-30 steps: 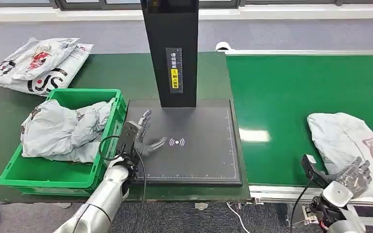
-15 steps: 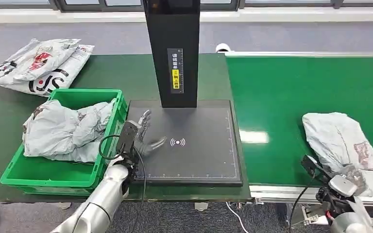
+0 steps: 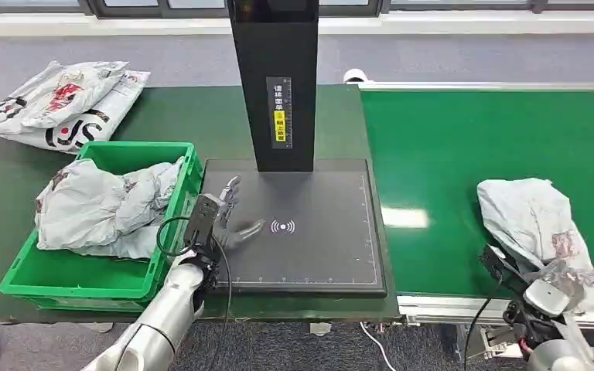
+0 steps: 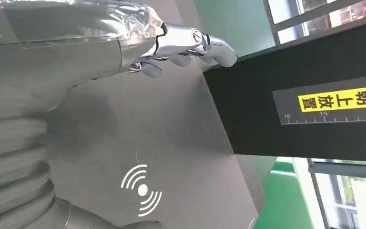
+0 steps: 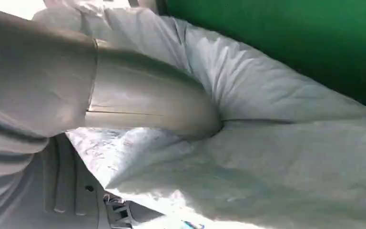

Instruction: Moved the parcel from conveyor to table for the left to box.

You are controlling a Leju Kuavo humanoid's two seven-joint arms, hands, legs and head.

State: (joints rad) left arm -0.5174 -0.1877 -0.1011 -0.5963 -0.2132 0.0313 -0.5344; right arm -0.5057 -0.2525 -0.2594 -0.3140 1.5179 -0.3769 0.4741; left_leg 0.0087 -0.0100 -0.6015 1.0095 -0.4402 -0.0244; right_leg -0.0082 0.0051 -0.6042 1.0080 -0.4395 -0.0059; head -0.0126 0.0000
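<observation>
A crumpled grey parcel (image 3: 530,216) lies on the green conveyor (image 3: 464,131) near its front edge. My right hand (image 3: 553,292) is at the parcel's near corner, with the plastic bunched over its fingers. In the right wrist view its thumb (image 5: 147,105) presses deep into a fold of the parcel (image 5: 276,109), and the fingers are hidden under it. My left hand (image 3: 228,216) is held open above the left part of the black scanner pad (image 3: 317,255), fingers spread and holding nothing. The left wrist view has the same hand (image 4: 124,38) on edge above the pad (image 4: 171,138).
A green bin (image 3: 93,282) holding grey parcels (image 3: 100,209) stands left of the pad. A black column (image 3: 274,77) rises from the pad's far edge. More printed parcels (image 3: 62,100) lie at the back left of the dark green table (image 3: 178,116).
The parcel has slid left along the conveyor and bunched up at its near corner. My right hand has sunk lower under that corner. The left hand has not moved.
</observation>
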